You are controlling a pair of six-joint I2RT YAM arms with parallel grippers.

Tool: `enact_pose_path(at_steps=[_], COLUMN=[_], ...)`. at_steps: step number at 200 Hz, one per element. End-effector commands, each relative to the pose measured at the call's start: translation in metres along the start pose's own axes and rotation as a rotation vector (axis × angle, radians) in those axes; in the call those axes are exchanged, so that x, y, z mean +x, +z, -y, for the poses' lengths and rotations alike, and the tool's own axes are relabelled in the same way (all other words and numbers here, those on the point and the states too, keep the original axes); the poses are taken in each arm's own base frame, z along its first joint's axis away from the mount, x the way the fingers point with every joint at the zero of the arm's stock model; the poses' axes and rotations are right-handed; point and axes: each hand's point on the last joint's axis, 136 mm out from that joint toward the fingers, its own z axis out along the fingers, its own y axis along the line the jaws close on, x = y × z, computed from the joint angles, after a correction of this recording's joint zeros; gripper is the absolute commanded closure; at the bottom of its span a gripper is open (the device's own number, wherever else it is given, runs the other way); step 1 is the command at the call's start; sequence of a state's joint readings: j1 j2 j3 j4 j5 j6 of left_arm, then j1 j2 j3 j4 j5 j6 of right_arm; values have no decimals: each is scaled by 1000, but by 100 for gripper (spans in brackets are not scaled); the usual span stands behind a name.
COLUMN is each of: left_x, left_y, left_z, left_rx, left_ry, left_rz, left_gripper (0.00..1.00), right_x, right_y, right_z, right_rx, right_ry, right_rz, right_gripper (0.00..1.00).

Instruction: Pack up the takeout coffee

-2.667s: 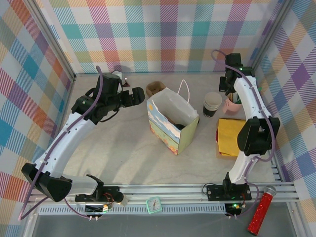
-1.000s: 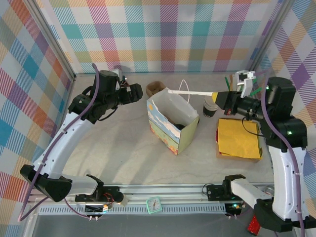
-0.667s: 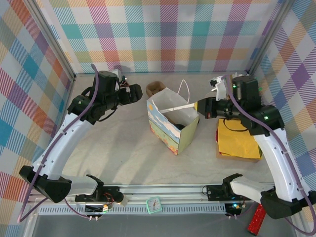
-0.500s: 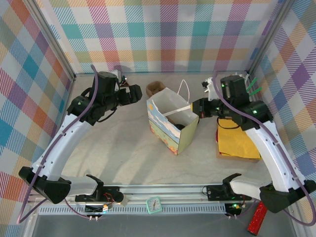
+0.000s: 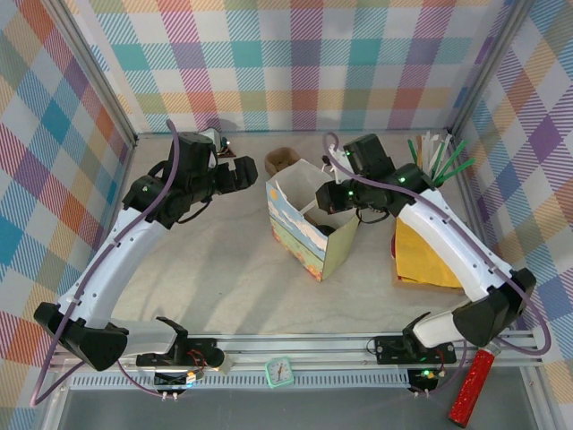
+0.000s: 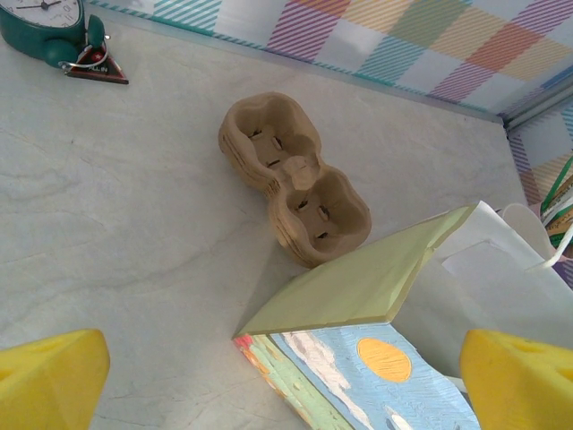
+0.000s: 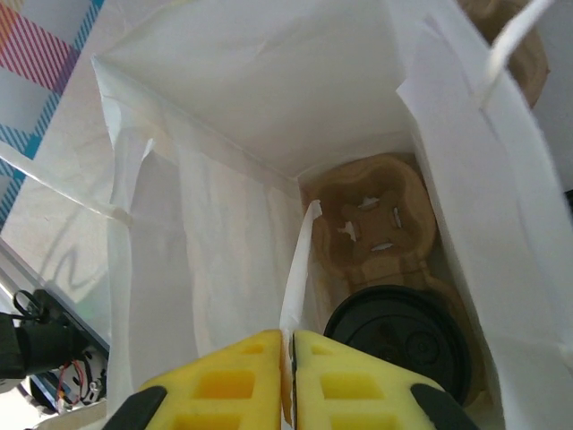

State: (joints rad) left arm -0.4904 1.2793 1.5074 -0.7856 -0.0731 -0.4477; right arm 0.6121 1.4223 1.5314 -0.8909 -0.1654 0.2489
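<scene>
Right gripper (image 7: pixel 288 345) is hanging over the open paper bag (image 5: pixel 303 235); its pads are sitting nearly together, pinching a thin white stick (image 7: pixel 295 269) that is reaching down into the bag; takeout coffee (image 7: pixel 398 345) is standing upright inside the bag, black lid up, in a cardboard carrier (image 7: pixel 367 210); left gripper (image 5: pixel 243 170) is hovering left of the bag, jaws spread wide, gripping nothing; spare carrier (image 6: pixel 291 179) is lying on the table (image 6: pixel 107 224) behind the bag.

I see the takeout coffee (image 7: pixel 398 345) from above, its round black lid on (the cup below is hidden from me), standing upright in the brown pulp carrier (image 7: pixel 367 210) at the bottom of the white paper bag (image 7: pixel 242 98)
</scene>
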Motion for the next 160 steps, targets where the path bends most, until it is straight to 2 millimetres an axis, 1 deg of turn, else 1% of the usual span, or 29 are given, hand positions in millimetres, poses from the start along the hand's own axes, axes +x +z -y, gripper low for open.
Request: enact_pose_path(at_steps=[1, 24, 32, 36, 42, 45, 65, 81, 95, 111, 117, 125, 138, 160], left_x=[0, 0, 0, 0, 1, 0, -1, -1, -1, -2, -2, -3, -3, -5], left_y=[-4, -3, -2, -2, -1, -1, 0, 2, 2, 3, 4, 5, 6, 6], left_z=[0, 0, 0, 1, 0, 1, 1, 2, 3, 5, 6, 9, 15, 26], left_rx=[-2, -3, -2, -1, -3, -2, -1, 0, 0, 10, 15, 26, 50, 98], left_ry=[7, 9, 9, 12, 12, 14, 16, 19, 22, 27, 31, 34, 42, 54], left_rz=[17, 17, 15, 14, 12, 12, 13, 10, 11, 9, 6, 0, -9, -20], left_gripper=[0, 0, 0, 0, 0, 0, 0, 0, 0, 0, 0, 0, 0, 0], right_x=[-8, -4, -4, -5, -6, -6, -14, -22, -28, -35, -37, -40, -42, -40], right_y=[-2, 4, 4, 4, 3, 2, -8, -19, -28, -40, -44, -51, -62, -81], right_z=[-8, -5, -5, -4, -3, -3, -1, 2, 1, 3, 7, 14, 26, 52], right_rx=[6, 24, 31, 36, 43, 46, 81, 115, 129, 161, 190, 235, 303, 410], right_ry=[-54, -57, -61, -62, -66, -69, -82, -87, -98, -100, -94, -84, -62, 25], right_rz=[18, -10, -15, -14, -14, -15, 7, 48, 77, 106, 114, 131, 151, 185], right_gripper=[86, 81, 77, 73, 62, 58, 40, 39, 34, 33, 28, 21, 19, 9])
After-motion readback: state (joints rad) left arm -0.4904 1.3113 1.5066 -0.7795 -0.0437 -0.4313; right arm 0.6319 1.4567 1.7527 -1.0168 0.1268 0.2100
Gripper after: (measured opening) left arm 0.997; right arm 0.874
